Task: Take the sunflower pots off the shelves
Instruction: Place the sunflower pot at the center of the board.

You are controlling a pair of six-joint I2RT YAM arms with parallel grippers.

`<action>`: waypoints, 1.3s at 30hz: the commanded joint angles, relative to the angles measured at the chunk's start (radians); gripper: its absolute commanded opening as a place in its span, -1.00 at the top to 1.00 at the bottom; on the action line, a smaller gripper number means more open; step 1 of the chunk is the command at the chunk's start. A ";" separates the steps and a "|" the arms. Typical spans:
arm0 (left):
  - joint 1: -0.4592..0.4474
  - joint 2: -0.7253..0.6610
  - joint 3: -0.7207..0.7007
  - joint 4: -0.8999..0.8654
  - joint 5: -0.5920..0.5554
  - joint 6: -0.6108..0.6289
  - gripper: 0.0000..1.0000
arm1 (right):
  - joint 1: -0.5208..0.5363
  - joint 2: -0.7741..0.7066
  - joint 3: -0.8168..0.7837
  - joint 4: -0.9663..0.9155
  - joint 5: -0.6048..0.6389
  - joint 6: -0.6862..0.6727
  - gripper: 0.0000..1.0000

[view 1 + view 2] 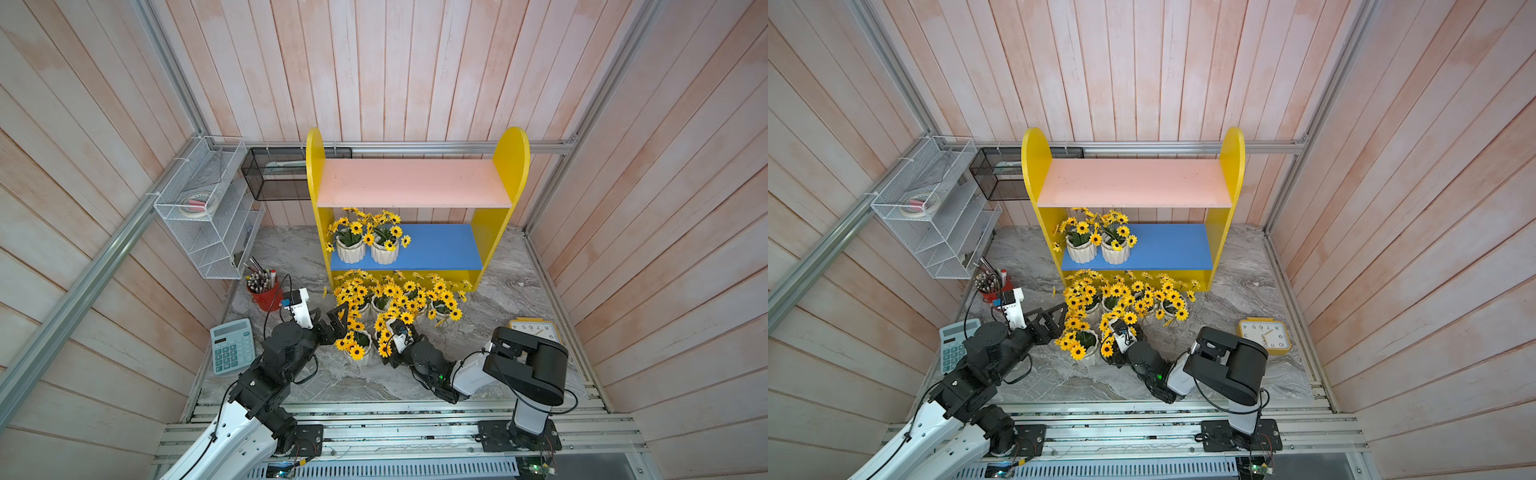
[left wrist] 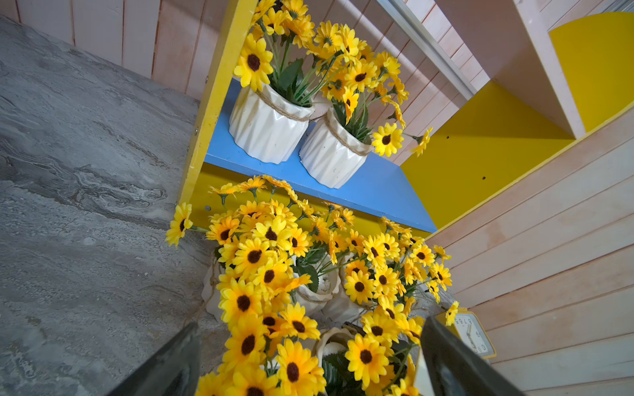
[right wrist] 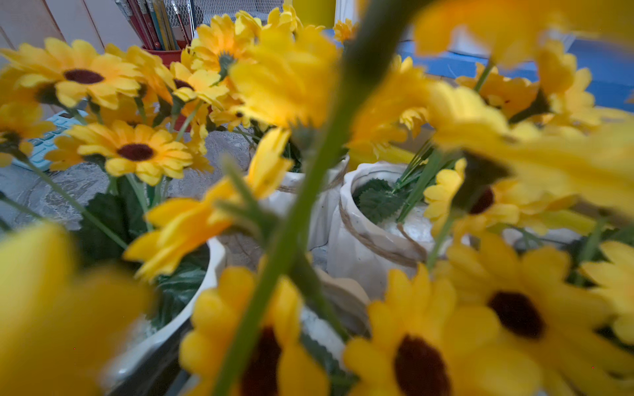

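The shelves (image 1: 513,166) stand at the back wall, and their pink upper board (image 1: 415,183) is bare. Two sunflower pots (image 1: 351,251) (image 1: 385,253) sit side by side at the left end of the blue lower board (image 1: 440,249); the left wrist view shows them too (image 2: 266,130). Several more sunflower pots (image 1: 399,295) crowd the table in front of the unit. My left gripper (image 1: 340,322) is open, beside the front-left pot (image 1: 359,353) and holding nothing. My right gripper (image 1: 385,347) is buried in blooms around another front pot (image 3: 343,295), its jaws hidden.
A red pen cup (image 1: 266,295) and a calculator (image 1: 232,347) lie left of my left arm. A yellow clock (image 1: 536,328) lies behind the right arm. A white wire rack (image 1: 208,208) and a black mesh basket (image 1: 278,178) hang on the walls at the back left.
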 commanded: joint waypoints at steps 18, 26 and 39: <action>0.004 0.009 0.044 0.005 -0.009 0.019 -0.99 | -0.004 -0.133 0.013 -0.179 -0.086 0.053 -0.96; 0.004 0.009 0.058 0.006 0.010 0.031 -1.00 | 0.004 -0.249 0.063 -0.507 -0.130 0.023 -0.96; 0.005 0.043 0.106 0.003 0.017 0.092 -1.00 | 0.024 -0.573 0.020 -0.827 -0.090 0.028 -0.95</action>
